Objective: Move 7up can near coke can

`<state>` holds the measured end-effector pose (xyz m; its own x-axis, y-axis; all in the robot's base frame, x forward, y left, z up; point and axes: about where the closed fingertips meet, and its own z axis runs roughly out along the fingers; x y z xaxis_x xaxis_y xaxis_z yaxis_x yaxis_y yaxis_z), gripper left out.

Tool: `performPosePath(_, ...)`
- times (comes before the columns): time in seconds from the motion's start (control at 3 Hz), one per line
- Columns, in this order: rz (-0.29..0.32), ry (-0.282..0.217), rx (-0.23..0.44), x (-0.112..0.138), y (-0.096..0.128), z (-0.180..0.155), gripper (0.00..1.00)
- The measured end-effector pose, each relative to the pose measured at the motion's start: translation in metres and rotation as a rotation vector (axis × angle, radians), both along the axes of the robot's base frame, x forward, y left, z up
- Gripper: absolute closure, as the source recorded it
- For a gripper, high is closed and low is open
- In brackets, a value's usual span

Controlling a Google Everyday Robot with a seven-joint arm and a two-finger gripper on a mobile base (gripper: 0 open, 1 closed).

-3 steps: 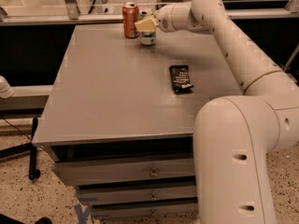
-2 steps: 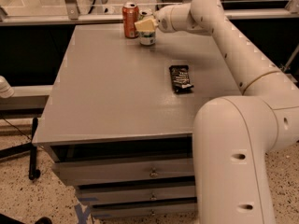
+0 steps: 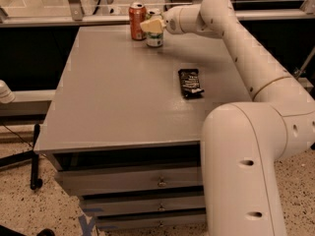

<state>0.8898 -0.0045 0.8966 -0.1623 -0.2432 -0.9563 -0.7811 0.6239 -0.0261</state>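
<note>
on the grey table (image 3: 123, 97) at upper centre, your gripper (image 3: 152, 25) covers the 7up can (image 3: 154, 38), its hold impossible to tell, just beside the coke can (image 3: 137, 21), so the move looks nearly done.

The gripper's fingers have opened since a second ago. The gripper (image 3: 151, 25), at the tip of the white arm (image 3: 241, 48) reaching to the far edge of the table (image 3: 113, 97), sits against the upper part of the 7up can (image 3: 154, 39) in the same spot as before. The 7up can stands where it stood, just right of the coke can (image 3: 137, 21), and neither can shows any slide, tilt or turn.
</note>
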Motion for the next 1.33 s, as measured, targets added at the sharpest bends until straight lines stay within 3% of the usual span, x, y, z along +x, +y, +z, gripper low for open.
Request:
performPosePath(0.33,0.002,0.003,0.031,-0.001,-0.003,0.003,0.0)
performPosePath(0.67,0.024,-0.015,0.074,-0.017,-0.013,0.021,0.0)
performPosePath(1.0,0.069,-0.062,0.103,-0.058,-0.041,0.045,0.0)
performPosePath(1.33,0.129,-0.121,0.096,-0.123,-0.082,0.058,0.0)
